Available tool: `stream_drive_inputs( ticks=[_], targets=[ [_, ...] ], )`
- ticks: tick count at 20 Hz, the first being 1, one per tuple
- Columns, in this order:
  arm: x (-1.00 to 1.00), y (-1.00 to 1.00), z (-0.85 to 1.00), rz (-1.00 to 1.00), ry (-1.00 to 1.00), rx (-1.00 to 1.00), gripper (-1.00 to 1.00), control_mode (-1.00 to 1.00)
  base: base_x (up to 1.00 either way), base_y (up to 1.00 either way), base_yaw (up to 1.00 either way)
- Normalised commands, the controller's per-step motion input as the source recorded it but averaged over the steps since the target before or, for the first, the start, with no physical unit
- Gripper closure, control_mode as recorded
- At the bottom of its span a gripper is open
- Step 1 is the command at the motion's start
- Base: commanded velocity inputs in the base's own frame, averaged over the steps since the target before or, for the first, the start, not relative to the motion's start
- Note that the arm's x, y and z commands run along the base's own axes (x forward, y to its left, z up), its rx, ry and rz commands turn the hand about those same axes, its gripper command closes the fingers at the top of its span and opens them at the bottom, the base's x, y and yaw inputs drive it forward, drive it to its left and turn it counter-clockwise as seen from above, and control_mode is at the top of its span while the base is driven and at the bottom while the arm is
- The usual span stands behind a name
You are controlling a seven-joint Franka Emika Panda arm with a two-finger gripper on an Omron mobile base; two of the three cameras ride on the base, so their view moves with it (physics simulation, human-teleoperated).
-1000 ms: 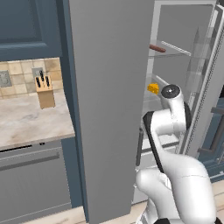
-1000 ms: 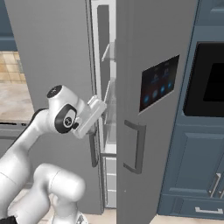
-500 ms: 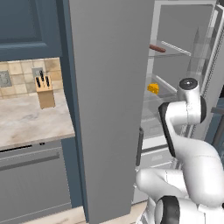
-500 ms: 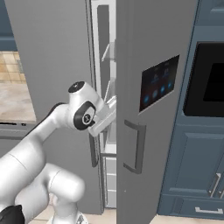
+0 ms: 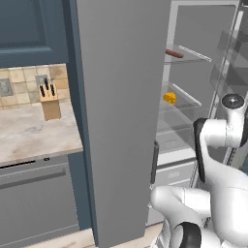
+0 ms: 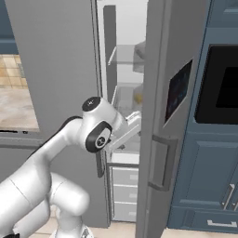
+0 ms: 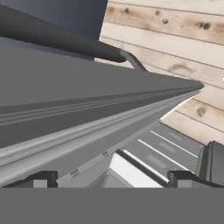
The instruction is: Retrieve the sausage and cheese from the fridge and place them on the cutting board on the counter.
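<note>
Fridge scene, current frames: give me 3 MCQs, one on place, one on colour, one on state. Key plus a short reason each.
1. Where is the cheese?
A. On a glass shelf inside the fridge
B. On the counter beside the knife block
C. Between the gripper's fingers

2. What colour is the sausage?
A. Green
B. Reddish-brown
C. White

3. How does the gripper stand?
A. Shut on the cheese
B. Shut on the sausage
C. Open, holding nothing

Key:
1 A: the left base view shows the yellow wedge on a clear shelf inside, below the sausage's shelf.
2 B: it lies as a short reddish-brown cylinder on the upper shelf.
3 C: in the hand view the two finger tips stand far apart with nothing between them.
</note>
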Motion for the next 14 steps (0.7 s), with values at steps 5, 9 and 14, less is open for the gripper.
stream_drive_inputs(
  ticks=[5, 9, 14],
  targets=[
    [-0.11, -0.73, 0.00, -0.15, -0.07, 0.04, -1.00, -1.00, 0.00, 0.00, 0.00],
    [-0.01, -0.80, 0.00, -0.13, -0.03, 0.05, -1.00, -1.00, 0.00, 0.00, 0.00],
    [0.26, -0.70, 0.00, -0.04, 0.00, 0.03, -1.00, -1.00, 0.00, 0.00, 0.00]
  ],
)
